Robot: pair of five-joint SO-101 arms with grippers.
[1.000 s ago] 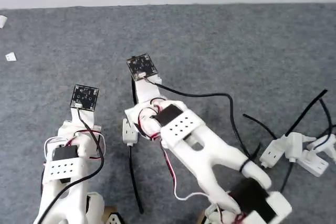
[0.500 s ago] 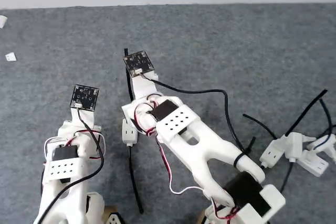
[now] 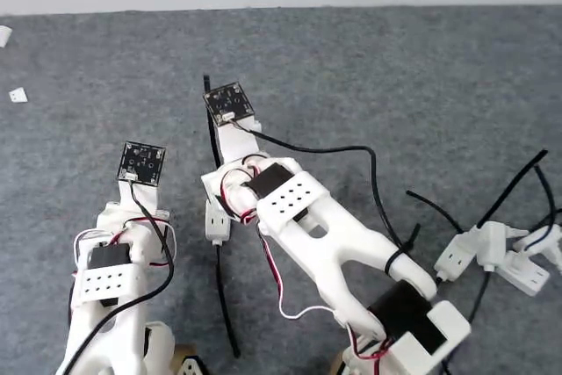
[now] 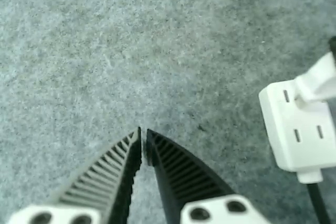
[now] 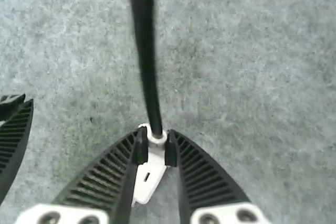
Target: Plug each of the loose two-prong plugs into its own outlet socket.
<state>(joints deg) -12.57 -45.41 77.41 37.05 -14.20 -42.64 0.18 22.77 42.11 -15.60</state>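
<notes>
Right pincer [image 5: 153, 137] pinches a light, hard white plug [image 5: 147, 177] at its cord [image 5: 144, 45] end; the stiff cord may tug. Left pincer [image 4: 143, 132] closed, empty.

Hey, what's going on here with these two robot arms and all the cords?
The right gripper is shut on a white plug, whose black cord runs out ahead of it. The left gripper is shut and empty, with a white socket lying close by. More plugs and sockets lie in a tangle off to the right arm's side.
</notes>
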